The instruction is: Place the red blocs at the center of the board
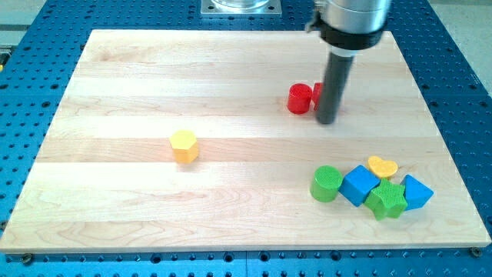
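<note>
No readable text, label, brand, number or sign anywhere: none on the pale wooden board [154, 92], none on the small coloured plastic blocks, none on the blue perforated table [453, 77].

Board: a pale wooden board [154, 85] made of lengthwise planks with visible grain, filling most of the view.
Surface under the board: a blue metal table [461, 92] dotted with a regular grid of small holes, showing on every side of the board.
Beyond the board's top edge: a grey metal plate [240, 7], cut off by the frame.
Left of the board, at the view's top corner: a strip of pale grey rail [14, 29].
Light: even and bright, with soft, short shadows on the board.
</note>
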{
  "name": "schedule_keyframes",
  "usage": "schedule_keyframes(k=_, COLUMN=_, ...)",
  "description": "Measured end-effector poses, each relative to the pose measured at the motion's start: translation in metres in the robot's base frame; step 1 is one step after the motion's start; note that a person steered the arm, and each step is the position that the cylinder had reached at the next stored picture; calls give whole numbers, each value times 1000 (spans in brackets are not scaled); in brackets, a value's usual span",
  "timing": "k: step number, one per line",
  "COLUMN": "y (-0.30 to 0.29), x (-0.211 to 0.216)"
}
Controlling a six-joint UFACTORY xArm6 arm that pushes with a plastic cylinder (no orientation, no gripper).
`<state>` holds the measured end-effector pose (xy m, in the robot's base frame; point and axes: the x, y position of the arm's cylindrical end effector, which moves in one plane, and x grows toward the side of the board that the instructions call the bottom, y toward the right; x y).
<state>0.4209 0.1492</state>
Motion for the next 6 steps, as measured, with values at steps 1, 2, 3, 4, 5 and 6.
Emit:
schedule_keyframes(k=1, y=15, x=-35)
schedule_keyframes(k=2, y=55, x=-44)
schedule_keyframes(k=3, y=46, x=-82)
schedule_keyframes(k=4, y=-14, x=-61)
schedule_keyframes(k=5, y=-34, x=-30)
schedule_keyframes(k=6, y=-19, x=-26)
